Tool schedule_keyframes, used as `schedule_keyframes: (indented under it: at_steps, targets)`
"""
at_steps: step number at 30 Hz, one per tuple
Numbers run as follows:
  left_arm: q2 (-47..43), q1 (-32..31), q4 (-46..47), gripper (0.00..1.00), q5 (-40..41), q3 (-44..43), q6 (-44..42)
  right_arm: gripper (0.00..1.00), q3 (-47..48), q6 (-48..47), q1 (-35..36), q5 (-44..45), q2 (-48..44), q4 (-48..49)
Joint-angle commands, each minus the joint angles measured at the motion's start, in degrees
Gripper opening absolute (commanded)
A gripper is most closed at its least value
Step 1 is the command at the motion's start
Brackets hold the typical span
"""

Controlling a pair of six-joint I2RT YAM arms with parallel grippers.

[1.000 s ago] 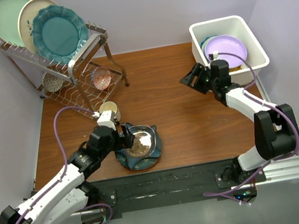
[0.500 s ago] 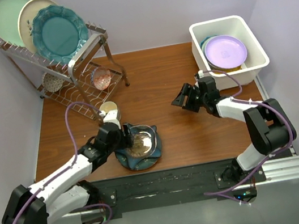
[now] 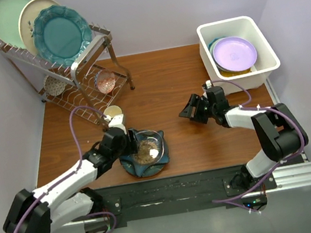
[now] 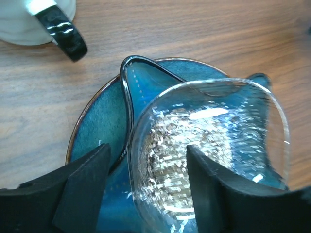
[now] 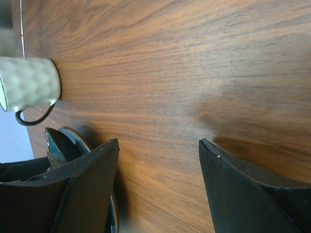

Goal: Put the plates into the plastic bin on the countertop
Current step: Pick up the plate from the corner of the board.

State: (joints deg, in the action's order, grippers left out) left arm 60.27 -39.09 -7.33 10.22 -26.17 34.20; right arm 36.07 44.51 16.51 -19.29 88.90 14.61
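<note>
Lower centre, the clear bowl is straddled at its rim by the left gripper for lifting, whether pinched cannot be told; the right gripper is held spread, empty

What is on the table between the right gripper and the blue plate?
Nothing. Only bare countertop lies between the right gripper and the blue plate, as the top view shows.

Lab mock kitchen: wood-grain countertop, wire dish rack at its far-left corner, aluminium frame along its near edge.
</note>
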Motion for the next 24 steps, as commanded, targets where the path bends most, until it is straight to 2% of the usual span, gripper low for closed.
schedule_keyframes:
  at_steps: [1, 3, 6, 10, 14, 24]
  targets:
    - [-7.0, -0.28, -1.36, 0.7, 1.12, 1.12, 2.19, 0.7, -1.09, -0.3, 0.27, -1.45, -1.8, 2.61]
    - [-9.64, -0.28, -2.15, 0.73, 1.73, 0.86, 1.93, 0.7, -1.62, -0.22, 0.27, -1.54, -1.54, 2.96]
    - [-11.4, -0.28, -3.47, 0.7, 0.6, 0.69, 1.75, 0.7, -2.41, 0.05, 0.27, -1.89, -0.93, 3.84]
    - [-8.86, -0.2, -4.7, 0.64, -2.74, -0.02, 1.31, 0.7, -3.2, 0.75, 0.19, -2.42, 0.22, 5.51]
    - [-5.26, -0.28, -4.97, 0.65, -3.1, 0.77, 1.75, 0.7, -3.73, 1.02, 0.27, -2.6, 0.57, 6.22]
    - [-4.54, -0.28, -4.09, 0.64, -4.07, 2.27, 1.49, 0.7, -3.91, 0.14, 0.27, -2.42, 1.36, 5.78]
